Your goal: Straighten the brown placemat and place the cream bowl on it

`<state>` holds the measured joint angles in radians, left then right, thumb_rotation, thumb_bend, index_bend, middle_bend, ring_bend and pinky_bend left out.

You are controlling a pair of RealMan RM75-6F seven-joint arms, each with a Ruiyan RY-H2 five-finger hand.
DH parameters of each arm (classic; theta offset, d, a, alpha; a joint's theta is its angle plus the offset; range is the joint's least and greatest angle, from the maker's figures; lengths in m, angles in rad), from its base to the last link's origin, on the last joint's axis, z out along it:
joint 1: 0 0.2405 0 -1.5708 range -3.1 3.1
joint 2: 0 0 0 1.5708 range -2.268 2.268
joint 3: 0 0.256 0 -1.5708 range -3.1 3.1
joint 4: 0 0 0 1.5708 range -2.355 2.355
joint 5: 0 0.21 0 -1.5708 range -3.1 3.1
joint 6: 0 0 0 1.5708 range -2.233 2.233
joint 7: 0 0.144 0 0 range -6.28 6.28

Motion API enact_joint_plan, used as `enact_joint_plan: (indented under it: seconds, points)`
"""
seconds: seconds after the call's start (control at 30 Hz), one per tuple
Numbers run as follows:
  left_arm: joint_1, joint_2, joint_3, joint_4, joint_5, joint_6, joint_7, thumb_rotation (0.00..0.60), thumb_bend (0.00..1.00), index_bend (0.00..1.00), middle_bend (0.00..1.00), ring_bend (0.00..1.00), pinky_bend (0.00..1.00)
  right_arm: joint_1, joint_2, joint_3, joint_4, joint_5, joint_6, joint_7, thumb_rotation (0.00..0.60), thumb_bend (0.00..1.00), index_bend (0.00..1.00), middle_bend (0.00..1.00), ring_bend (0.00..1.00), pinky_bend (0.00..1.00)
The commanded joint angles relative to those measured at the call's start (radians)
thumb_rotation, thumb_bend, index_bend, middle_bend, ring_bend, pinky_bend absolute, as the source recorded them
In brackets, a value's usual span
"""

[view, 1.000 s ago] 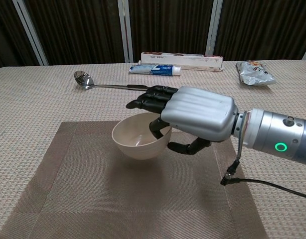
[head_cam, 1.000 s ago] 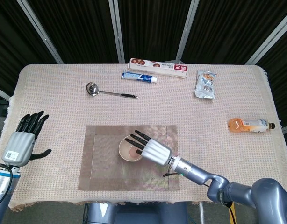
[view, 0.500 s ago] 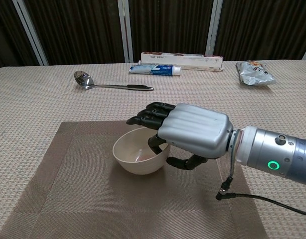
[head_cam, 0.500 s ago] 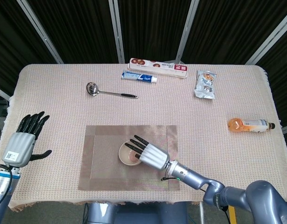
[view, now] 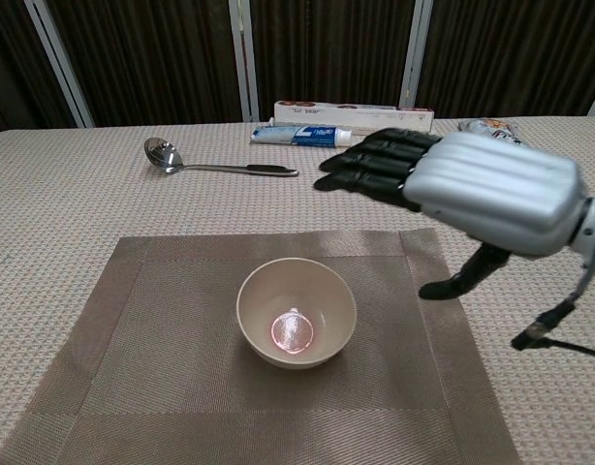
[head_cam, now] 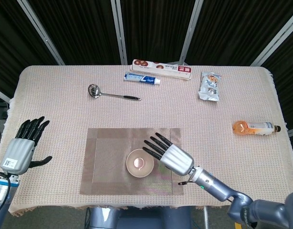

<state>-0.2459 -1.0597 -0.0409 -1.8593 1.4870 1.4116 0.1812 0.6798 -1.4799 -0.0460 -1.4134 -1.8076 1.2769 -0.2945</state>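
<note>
The cream bowl (head_cam: 139, 163) (view: 297, 312) stands upright near the middle of the brown placemat (head_cam: 103, 162) (view: 133, 358), which lies square to the table's front edge. My right hand (head_cam: 170, 155) (view: 472, 184) hovers just right of the bowl, fingers spread, touching nothing. My left hand (head_cam: 21, 149) hovers over the table's left front corner, fingers apart and empty; the chest view does not show it.
A ladle (head_cam: 110, 93) (view: 205, 161), a toothpaste tube (head_cam: 141, 78) (view: 302, 136) and a long box (head_cam: 162, 69) (view: 356, 114) lie at the back. A snack packet (head_cam: 209, 86) is back right, an orange bottle (head_cam: 254, 128) near the right edge.
My right hand set the bowl down on the placemat, let go of it, and lifted away to the right with fingers spread. The left hand barely moved.
</note>
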Motion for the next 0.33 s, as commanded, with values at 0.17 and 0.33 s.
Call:
enact_joint_plan:
  seconds: [0.17, 0.33]
  points:
    - [0.059, -0.018, 0.021, 0.026, 0.036, 0.091, 0.049, 0.6, 0.0, 0.0, 0.0, 0.0, 0.0, -0.21, 0.23, -0.042, -0.051, 0.066, 0.26, 0.066, 0.6, 0.0, 0.0, 0.0, 0.0, 0.0]
    - [0.085, -0.046, 0.031, 0.078, 0.057, 0.127, 0.045, 0.6, 0.0, 0.0, 0.0, 0.0, 0.0, -0.316, 0.287, -0.025, -0.039, 0.178, 0.348, 0.182, 0.6, 0.0, 0.0, 0.0, 0.0, 0.0]
